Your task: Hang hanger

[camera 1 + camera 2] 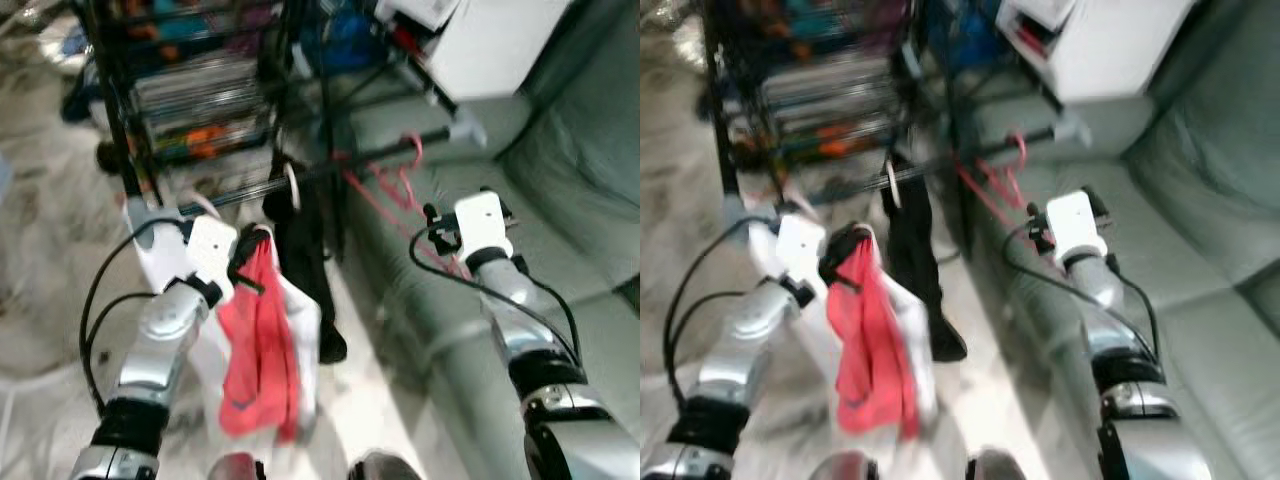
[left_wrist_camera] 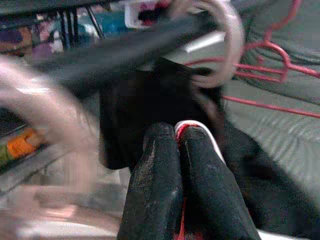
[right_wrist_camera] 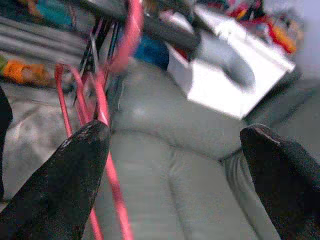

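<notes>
Pale marbled floor [image 1: 40, 230] spreads on the left and a grey-green sofa [image 1: 580, 200] fills the right, with the robot standing in the gap between them.

Nearest, on the left, the left gripper [image 1: 247, 252] has its fingers [image 2: 165, 175] pressed together on the cloth of a red garment. From those fingers the red garment [image 1: 258, 350] droops toward the floor, and a white one [image 1: 305, 330] hangs from a white hook just beyond. On the right, the right gripper [image 3: 175, 165] hangs with its fingers spread wide and nothing between them, over the sofa's edge.

Just beyond both runs a dark rail [image 1: 390, 150], slanting from near left to far right and ending in a grey cap [image 1: 468, 130]. A black garment [image 1: 300, 240] already hangs from it on a white hook, right beside the left gripper, and a pink hanger [image 1: 395, 180] hangs bare farther right, just ahead of the right gripper.

The relation that matters: the rail lies just above and beyond the left gripper's fingertips, its long axis crossing in front of them. The left arm carries the load and is nearer the free stretch of rail, so the red garment probably has to rise over the rail and drop on, beside the black garment.

Farthest, a black wire rack [image 1: 190, 90] of clutter stands at the left, a white box [image 1: 490, 40] at the right.
</notes>
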You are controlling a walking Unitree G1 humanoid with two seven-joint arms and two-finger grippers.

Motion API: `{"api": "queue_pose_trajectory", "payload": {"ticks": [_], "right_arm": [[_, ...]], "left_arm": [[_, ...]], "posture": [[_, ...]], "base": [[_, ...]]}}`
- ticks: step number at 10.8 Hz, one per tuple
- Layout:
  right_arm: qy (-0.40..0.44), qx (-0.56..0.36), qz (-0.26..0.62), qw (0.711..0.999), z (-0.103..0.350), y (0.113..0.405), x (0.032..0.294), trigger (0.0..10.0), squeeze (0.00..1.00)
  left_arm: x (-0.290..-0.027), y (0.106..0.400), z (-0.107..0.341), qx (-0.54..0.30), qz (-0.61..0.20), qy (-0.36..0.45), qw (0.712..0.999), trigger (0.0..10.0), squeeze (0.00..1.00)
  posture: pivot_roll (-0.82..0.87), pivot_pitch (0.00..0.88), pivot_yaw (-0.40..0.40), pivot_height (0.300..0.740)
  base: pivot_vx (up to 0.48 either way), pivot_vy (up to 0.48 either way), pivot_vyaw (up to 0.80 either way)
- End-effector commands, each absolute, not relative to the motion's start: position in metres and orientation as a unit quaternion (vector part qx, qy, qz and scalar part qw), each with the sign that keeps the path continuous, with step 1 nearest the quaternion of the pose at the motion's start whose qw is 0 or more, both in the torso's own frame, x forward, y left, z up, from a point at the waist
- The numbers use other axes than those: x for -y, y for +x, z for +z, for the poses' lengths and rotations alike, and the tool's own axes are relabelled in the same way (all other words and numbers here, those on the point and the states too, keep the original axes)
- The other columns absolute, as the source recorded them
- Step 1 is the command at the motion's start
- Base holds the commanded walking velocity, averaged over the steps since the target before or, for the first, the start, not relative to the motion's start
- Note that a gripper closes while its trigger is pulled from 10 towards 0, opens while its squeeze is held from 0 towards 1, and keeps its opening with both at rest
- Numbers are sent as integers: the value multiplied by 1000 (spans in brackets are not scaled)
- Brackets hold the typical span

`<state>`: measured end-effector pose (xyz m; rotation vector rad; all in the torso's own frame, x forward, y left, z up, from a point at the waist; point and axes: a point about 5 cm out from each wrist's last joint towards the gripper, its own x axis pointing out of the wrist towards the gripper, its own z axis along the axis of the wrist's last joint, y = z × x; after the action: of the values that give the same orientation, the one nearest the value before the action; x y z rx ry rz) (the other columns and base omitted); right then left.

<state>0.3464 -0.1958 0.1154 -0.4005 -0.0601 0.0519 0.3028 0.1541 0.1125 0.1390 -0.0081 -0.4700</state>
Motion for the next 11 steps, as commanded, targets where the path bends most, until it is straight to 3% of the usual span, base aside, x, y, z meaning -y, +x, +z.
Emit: {"api": "queue_pose_trajectory", "payload": {"ticks": [1, 4, 8, 11], "right_arm": [[-198, 42, 41, 978, 119, 350, 184, 10000, 0], [-211, -24, 82, 974, 101, 350, 183, 10000, 0], [-224, -57, 55, 971, 114, 364, 213, 10000, 0], [-221, -125, 110, 961, 117, 373, 216, 10000, 0]], "left_arm": [[-161, 304, 117, 9, -223, 76, 972, 10000, 0], [-160, 304, 116, 1, -224, 80, 971, 10000, 0], [-162, 293, 110, -21, -233, 88, 968, 10000, 0], [-164, 289, 109, -33, -247, 97, 964, 10000, 0]], "posture": [[3, 85, -31, 740], [4, 87, -32, 740], [27, 138, -29, 740], [51, 151, -16, 740]], "base": [[0, 0, 0], [0, 0, 0], [0, 0, 0], [0, 0, 0]]}}
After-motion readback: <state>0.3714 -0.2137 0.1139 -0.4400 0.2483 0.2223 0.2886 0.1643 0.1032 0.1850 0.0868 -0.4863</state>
